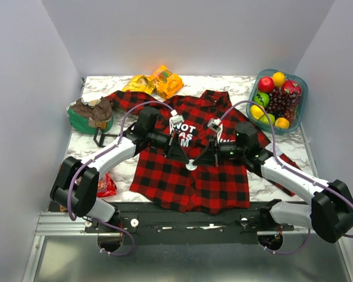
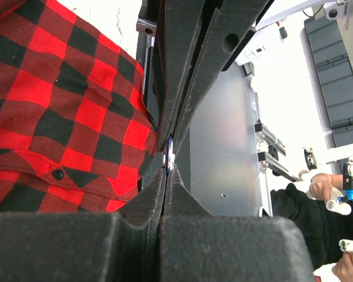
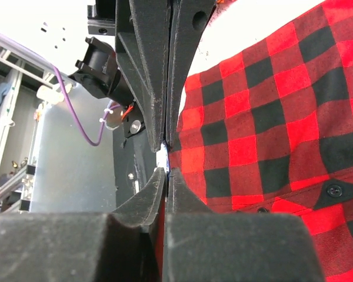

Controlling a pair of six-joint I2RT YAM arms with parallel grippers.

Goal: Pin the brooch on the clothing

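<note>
The red and black plaid shirt [image 1: 191, 176] lies flat on the table, its white letters [image 1: 185, 134] on the chest. The brooch [image 1: 190, 166] is a tiny pale disc over the shirt's middle, between both grippers' tips. My left gripper [image 1: 185, 161] reaches in from the left and my right gripper [image 1: 197, 162] from the right, meeting tip to tip. In the left wrist view my left gripper [image 2: 167, 170] is shut, with a small pale sliver of the brooch [image 2: 170, 155] at its tips. In the right wrist view my right gripper [image 3: 167, 170] is shut, with the same pale sliver [image 3: 163, 159] at its tips.
A glass bowl of fruit [image 1: 276, 100] stands at the back right. Orange snack packets [image 1: 156, 82] lie at the back, above the collar. A green bowl with brown items [image 1: 91, 114] sits at the left. A red packet [image 1: 106, 185] lies by the left arm.
</note>
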